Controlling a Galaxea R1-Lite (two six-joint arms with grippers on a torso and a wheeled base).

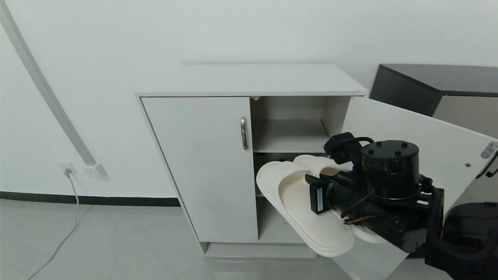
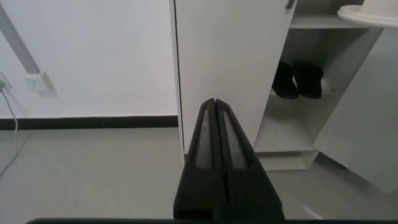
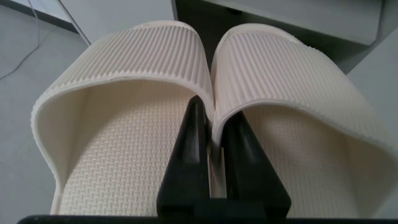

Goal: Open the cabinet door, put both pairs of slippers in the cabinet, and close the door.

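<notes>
You had the pale slippers [image 1: 311,217] held as a pair in the right gripper [image 3: 211,134]. Its jaws were pinched on the two touching inner strap walls. The toes pointed into the open right half of the cabinet [image 1: 253,79], just below the front edge of its upper shelf [image 1: 290,136] and beside the opened door [image 1: 408,132].

Treat the pair as light, soft foam. The ribbed straps would likely flex under pressure and one slipper could slide free, so the joined strap edges were the sound place to hold.

The left gripper [image 2: 214,106] pointed toward the closed left door [image 1: 198,163], jaws pressed together on nothing. A dark pair [image 2: 297,79] stood on a lower shelf [image 2: 323,91] inside.

The floor [image 1: 97,241] was smooth and grey. The wall [image 1: 116,46] was white, with a socket [image 1: 68,169].
</notes>
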